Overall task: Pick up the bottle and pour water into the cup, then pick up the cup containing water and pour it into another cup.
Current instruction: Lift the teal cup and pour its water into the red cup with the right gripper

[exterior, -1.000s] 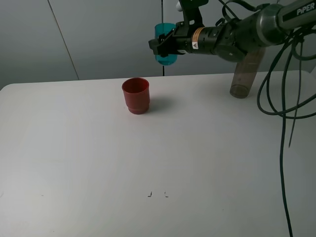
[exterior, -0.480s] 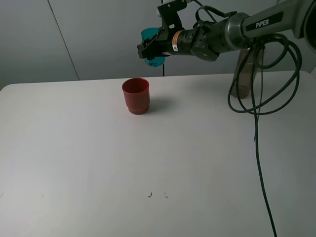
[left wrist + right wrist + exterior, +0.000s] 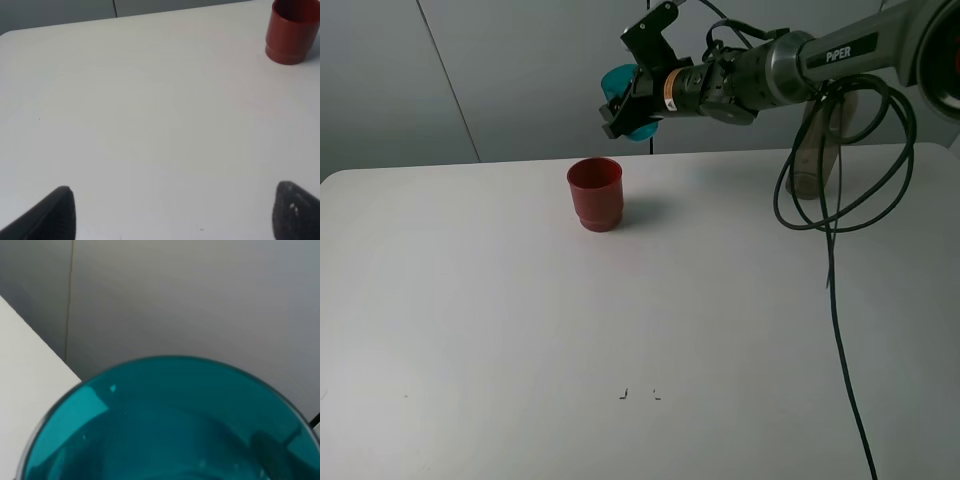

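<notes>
Plastic of the teal cup is probably feeling light and slippery; the right gripper is clamping its side wall, high over the bench's far edge.

Surface: plain white, matte, filling the lower part of the high view; far edge straight, far left corner rounded; wall behind it pale grey, smooth, in panels; one thin slanted line runs down the left part of the wall to the surface edge; one dark vertical seam near the middle; two small dark marks close together on the near part of the surface; a fainter speck well to their left; light even and diffuse, shadows soft-edged.
</notes>
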`<action>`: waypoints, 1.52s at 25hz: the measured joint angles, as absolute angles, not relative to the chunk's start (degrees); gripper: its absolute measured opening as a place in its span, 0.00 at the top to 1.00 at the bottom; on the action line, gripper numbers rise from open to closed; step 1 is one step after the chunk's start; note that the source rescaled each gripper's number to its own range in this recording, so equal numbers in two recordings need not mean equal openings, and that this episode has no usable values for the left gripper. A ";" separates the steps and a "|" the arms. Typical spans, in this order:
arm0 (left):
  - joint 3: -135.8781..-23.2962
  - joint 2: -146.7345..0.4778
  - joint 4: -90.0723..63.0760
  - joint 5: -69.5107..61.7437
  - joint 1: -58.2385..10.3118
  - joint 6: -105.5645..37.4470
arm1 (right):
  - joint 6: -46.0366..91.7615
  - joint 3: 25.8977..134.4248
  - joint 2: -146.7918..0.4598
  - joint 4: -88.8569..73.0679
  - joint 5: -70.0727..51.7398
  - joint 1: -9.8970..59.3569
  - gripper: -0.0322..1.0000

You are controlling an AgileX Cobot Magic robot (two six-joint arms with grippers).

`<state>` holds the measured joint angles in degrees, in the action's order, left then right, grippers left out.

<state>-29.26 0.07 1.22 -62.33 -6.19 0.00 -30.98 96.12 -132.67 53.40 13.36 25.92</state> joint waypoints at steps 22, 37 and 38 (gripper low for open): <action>-29.26 0.07 1.22 -62.33 -6.19 0.00 | -26.86 96.12 -132.67 60.47 13.46 26.26 0.92; -29.26 0.07 1.22 -62.33 -6.19 -0.39 | -26.86 96.12 -132.67 66.01 13.58 26.85 0.92; -29.26 0.07 1.22 -62.33 -6.19 -0.39 | -26.86 96.12 -132.67 66.82 13.58 26.85 0.92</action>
